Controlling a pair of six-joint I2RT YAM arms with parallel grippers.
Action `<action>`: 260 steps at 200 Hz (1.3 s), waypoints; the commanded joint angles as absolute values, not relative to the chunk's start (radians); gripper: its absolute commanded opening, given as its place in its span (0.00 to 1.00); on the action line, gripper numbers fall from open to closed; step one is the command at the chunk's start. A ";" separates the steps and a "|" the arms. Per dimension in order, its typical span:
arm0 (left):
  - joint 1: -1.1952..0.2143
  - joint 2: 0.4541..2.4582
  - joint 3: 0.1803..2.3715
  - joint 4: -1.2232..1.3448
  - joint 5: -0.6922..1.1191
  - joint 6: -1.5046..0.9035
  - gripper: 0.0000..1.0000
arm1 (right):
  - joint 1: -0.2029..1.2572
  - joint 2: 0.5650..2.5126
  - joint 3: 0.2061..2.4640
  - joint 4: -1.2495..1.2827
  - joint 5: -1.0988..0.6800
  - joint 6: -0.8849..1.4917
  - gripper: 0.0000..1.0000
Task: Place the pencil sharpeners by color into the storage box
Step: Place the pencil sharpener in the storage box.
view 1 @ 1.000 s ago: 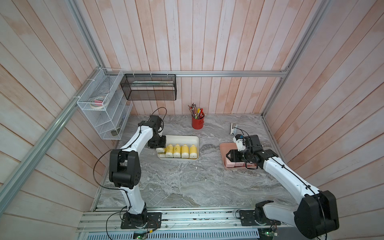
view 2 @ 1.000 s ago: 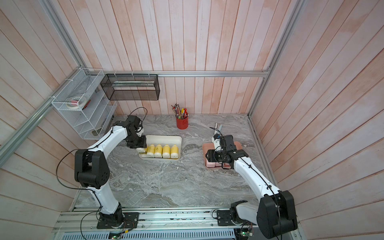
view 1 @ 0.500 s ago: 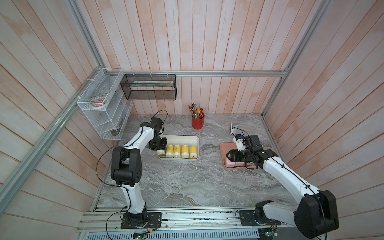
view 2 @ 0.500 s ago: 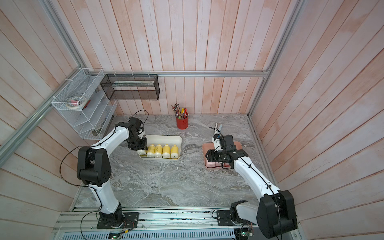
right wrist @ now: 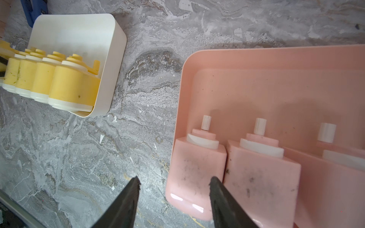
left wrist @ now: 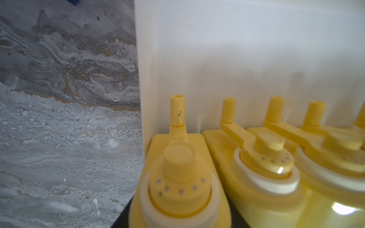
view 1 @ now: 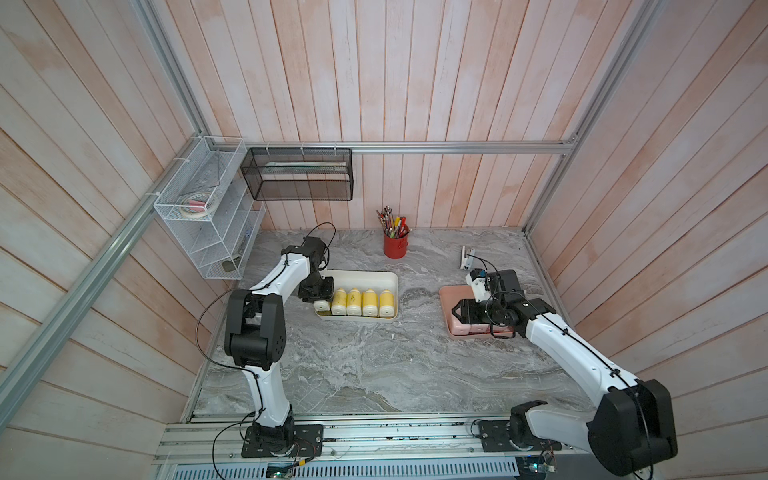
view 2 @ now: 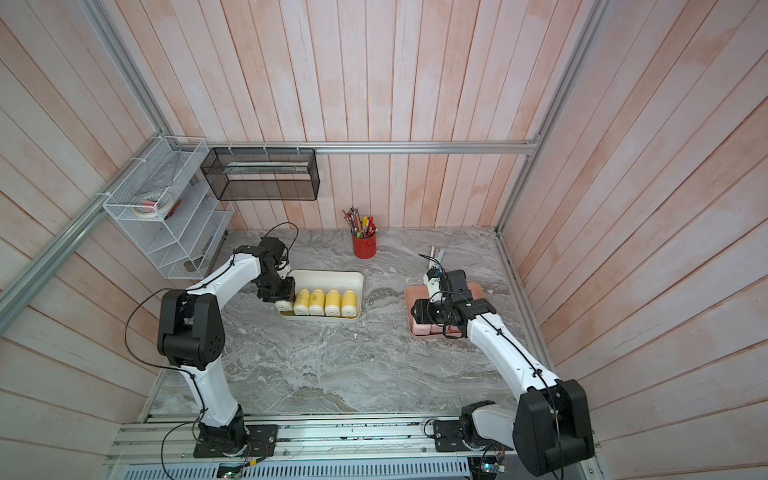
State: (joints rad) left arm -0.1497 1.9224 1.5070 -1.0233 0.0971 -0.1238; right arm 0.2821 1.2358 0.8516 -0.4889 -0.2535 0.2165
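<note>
Several yellow pencil sharpeners (view 1: pixel 359 301) lie in a row in the cream storage box (view 1: pixel 361 273). My left gripper (view 1: pixel 318 297) reaches down into that box's left end and is shut on one more yellow sharpener (left wrist: pixel 179 177), which lies beside the row. Three pink sharpeners (right wrist: pixel 260 169) with white cranks lie in the pink tray (view 1: pixel 446 295). My right gripper (right wrist: pixel 174 183) is open at the tray's near left corner. One finger is outside the tray wall over the table, and the other is above the end pink sharpener (right wrist: pixel 197 163).
A red pencil cup (view 1: pixel 395 245) stands behind the cream box near the back wall. A small white object (view 1: pixel 467 257) lies behind the pink tray. A white wire rack (view 1: pixel 208 232) and a black mesh basket (view 1: pixel 297 174) hang on the walls at back left.
The left arm's elbow has shifted slightly to the right, while its gripper stays at the cream box's left end. The right arm has not moved.
</note>
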 commanded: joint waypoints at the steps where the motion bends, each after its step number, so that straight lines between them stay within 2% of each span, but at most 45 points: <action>1: -0.147 1.934 1.503 -1.001 0.100 -0.125 0.38 | 0.288 1.244 0.848 -0.482 -0.241 0.217 0.60; 144: -0.147 1.978 1.498 -0.978 0.113 -0.130 0.39 | 0.288 1.250 0.842 -0.482 -0.235 0.213 0.60; 187: -0.146 1.982 1.505 -0.980 0.112 -0.130 0.47 | 0.288 1.253 0.845 -0.483 -0.232 0.213 0.60; 260: -0.146 1.984 1.518 -0.990 0.112 -0.130 0.53 | 0.288 1.253 0.844 -0.482 -0.232 0.216 0.60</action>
